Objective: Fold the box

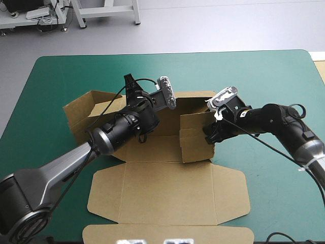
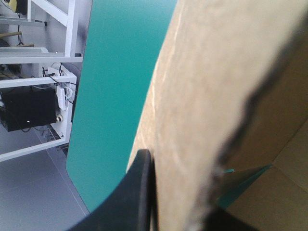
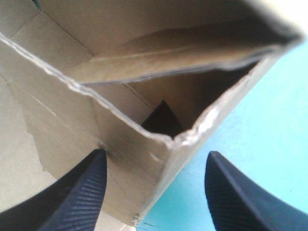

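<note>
The brown box (image 1: 167, 193) lies in the middle of the teal-green table, its back and side walls raised and its lid flat toward the front edge. My left gripper (image 1: 130, 87) is at the back wall. In the left wrist view the gripper (image 2: 180, 207) is shut on that board (image 2: 216, 72), with one black finger (image 2: 139, 192) pressed against it. My right gripper (image 1: 210, 133) is at the folded right wall (image 1: 195, 137). In the right wrist view the gripper (image 3: 156, 155) stands open, astride the wall's corner (image 3: 163, 139).
Bare teal-green cover (image 1: 264, 76) lies to the right of the box and beyond it. The lid's front flap (image 1: 167, 235) reaches nearly to the table's front edge. The left side flap (image 1: 81, 109) stands up and leans outward.
</note>
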Robot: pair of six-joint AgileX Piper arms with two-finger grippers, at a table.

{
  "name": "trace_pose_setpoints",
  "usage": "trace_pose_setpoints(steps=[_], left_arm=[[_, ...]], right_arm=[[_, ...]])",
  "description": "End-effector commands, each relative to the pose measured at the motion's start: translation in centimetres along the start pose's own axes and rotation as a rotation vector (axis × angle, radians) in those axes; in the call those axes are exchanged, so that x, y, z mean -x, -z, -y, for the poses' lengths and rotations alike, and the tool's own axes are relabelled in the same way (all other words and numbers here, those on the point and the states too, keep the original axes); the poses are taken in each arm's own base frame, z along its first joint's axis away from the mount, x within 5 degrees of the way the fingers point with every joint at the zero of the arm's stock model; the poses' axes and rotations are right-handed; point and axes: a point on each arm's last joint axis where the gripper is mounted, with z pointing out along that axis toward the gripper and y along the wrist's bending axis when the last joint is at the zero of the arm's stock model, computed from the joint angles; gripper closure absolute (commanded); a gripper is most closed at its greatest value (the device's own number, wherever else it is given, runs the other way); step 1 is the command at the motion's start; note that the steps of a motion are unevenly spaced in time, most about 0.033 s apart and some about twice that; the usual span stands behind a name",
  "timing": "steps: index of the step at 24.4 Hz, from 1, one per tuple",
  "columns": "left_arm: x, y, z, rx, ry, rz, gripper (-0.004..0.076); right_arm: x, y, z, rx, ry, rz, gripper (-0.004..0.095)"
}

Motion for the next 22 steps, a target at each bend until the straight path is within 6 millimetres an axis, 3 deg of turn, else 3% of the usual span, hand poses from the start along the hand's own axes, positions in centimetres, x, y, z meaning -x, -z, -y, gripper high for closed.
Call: trace_pose_setpoints(steps=[1, 4, 7, 10, 17, 20, 22], left_arm=[[-0.6, 1.8, 0.0, -0.016, 0.057, 0.096, 0.0733], [-1.7, 1.8, 0.8, -0.030, 0.076, 0.086, 0.0733], [-2.8, 2.1, 2.2, -0.043, 0.051, 0.079, 0.0733], [-2.6, 2.7, 3.2, -0.044, 0.015, 0.111, 0.0733], [-2.4, 2.8, 3.4, -0.031, 0.008, 0.119, 0.0733], [-2.4, 2.8, 3.4, -0.031, 0.009, 0.121, 0.0733], [-2.4, 2.8, 3.4, -0.031, 0.007, 0.121, 0.0733]], right_arm=[[1.5, 3.5, -0.4, -0.072, 0.040, 0.138, 0.0369], [1.2, 4.3, -1.0, -0.047, 0.042, 0.129, 0.0369], [0.4, 3.9, -1.4, 0.004, 0.073, 0.076, 0.0275], [0.1, 3.3, -1.6, 0.029, 0.059, 0.104, 0.0207], [-1.1, 2.4, -2.6, 0.149, 0.045, 0.095, 0.0179], [-1.1, 2.4, -2.5, 0.142, 0.019, 0.098, 0.0239], [-1.0, 2.4, -2.5, 0.139, 0.014, 0.101, 0.0426]])
